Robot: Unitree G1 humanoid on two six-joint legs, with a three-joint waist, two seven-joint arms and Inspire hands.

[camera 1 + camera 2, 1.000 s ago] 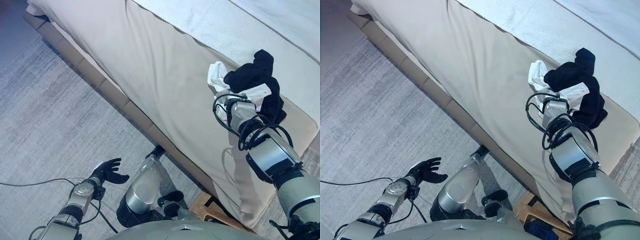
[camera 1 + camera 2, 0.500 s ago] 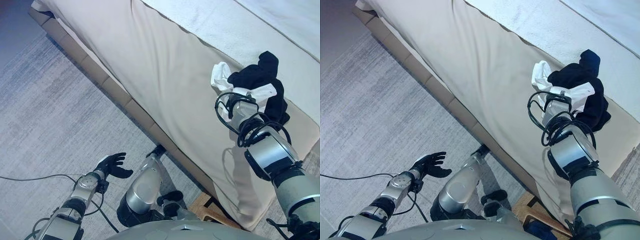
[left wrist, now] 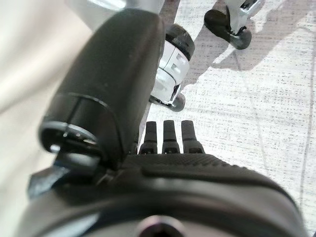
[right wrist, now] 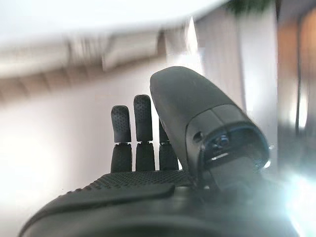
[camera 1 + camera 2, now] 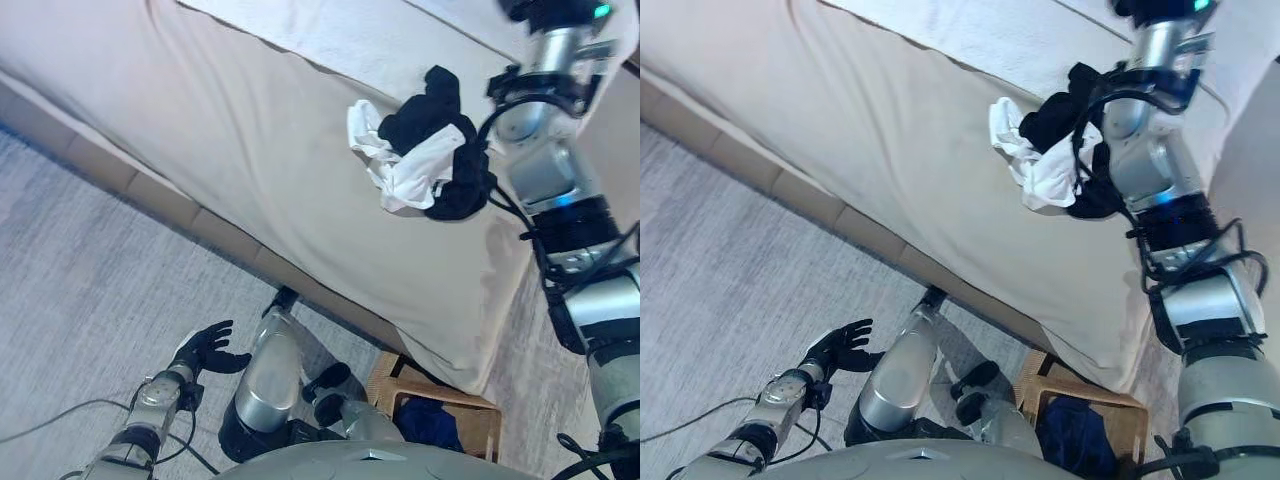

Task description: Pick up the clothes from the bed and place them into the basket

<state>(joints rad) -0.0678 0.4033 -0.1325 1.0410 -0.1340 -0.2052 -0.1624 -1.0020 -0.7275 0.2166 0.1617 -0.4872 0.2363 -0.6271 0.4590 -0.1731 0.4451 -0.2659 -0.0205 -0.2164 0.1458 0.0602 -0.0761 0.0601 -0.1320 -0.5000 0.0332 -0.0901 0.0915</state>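
Right wrist view shows the right hand (image 4: 148, 148) with fingers straight and thumb out, holding nothing, with only pale blurred surfaces past it; this is the one view that gives its state, since in the eye views the raised right arm runs up to the top edge and only a dark bit of the hand (image 5: 545, 10) shows there, above the bed (image 5: 250, 130). Just beside that arm, the clothes (image 5: 425, 145), a black piece tangled with a white one, lie in a heap on the bed near its edge; in the right eye view the arm crosses in front of part of the heap. The left wrist view shows the left hand (image 3: 170, 138) with fingers straight and empty, over the grey carpet (image 3: 276, 94). The eye views place that hand (image 5: 205, 348) low, well apart from the bed. The basket (image 5: 1085, 405), wooden, stands on the carpet below the bed's corner with dark blue cloth (image 5: 1075, 435) inside.
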